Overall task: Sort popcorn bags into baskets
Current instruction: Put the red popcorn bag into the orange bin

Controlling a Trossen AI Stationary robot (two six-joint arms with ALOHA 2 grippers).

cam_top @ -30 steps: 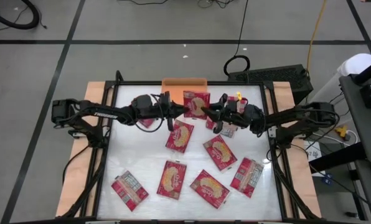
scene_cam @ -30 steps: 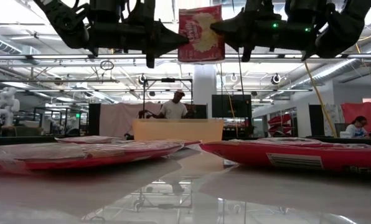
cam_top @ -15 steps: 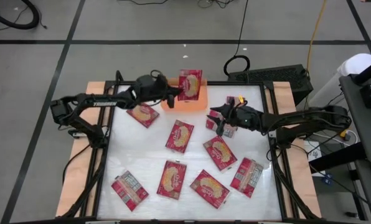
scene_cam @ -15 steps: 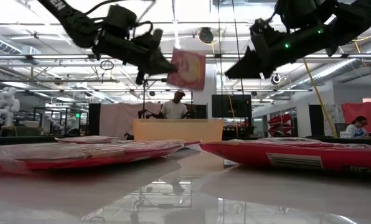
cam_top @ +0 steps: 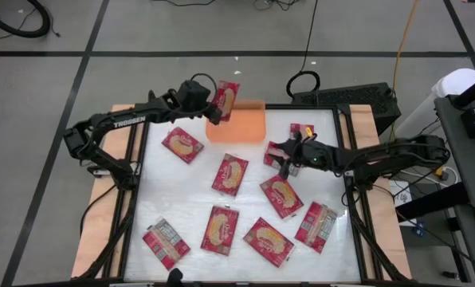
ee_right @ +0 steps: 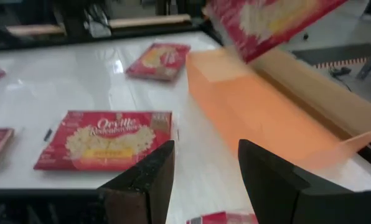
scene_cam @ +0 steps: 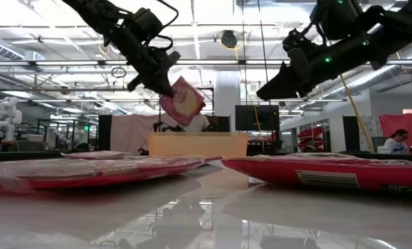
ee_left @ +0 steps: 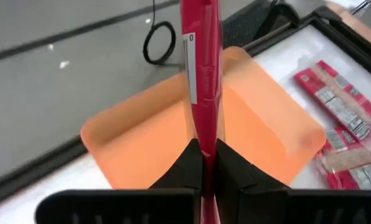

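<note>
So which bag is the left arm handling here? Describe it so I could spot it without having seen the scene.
Start at the orange tray at the table's far edge. Just above its left end, the left gripper is shut on a popcorn bag and holds it in the air. It is the only packet off the table; the other packets lie flat on the white surface, and the right gripper hangs open, holding nothing.

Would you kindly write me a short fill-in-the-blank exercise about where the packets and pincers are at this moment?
1. The left pincer is shut on a ____ packet.
2. That packet hangs above the ____ tray.
3. The tray holds ____ packets.
4. The right pincer is ____ and holds nothing.

Missing words: red; orange; no; open
</note>
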